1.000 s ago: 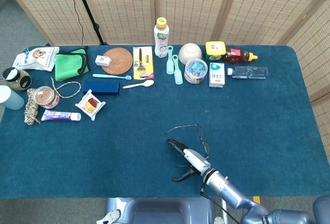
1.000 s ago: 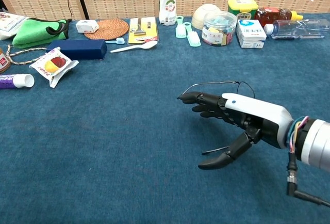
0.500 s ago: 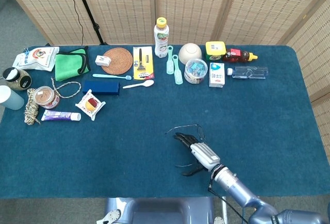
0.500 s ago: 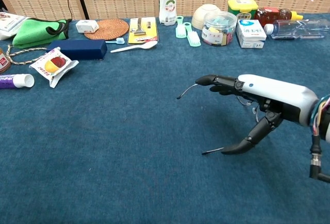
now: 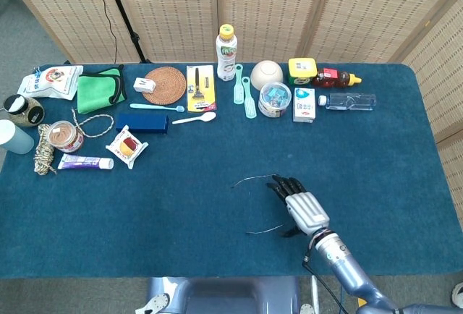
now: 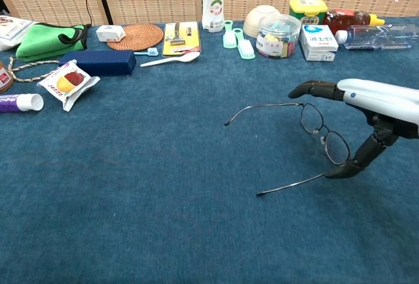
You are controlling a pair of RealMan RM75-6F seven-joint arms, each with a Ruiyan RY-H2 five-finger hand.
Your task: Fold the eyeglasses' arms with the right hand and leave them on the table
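Note:
Thin wire-rimmed eyeglasses lie on the blue table with both arms unfolded and pointing left. The far arm and near arm show in the head view, where the lenses are hidden under my right hand. In the chest view my right hand is at the lens end. Its fingers reach over the far hinge, and the thumb hangs down beside the near lens. The fingers are apart and grip nothing. My left hand appears in neither view.
Along the back edge stand a drink bottle, a bowl, a clear tub, a small carton and a lying water bottle. A dark blue case, a snack packet and a toothpaste tube lie at the left.
My right hand has slid to the right, from above the glasses' arms to the lens end. The frame, covered before, now shows fully in the chest view.

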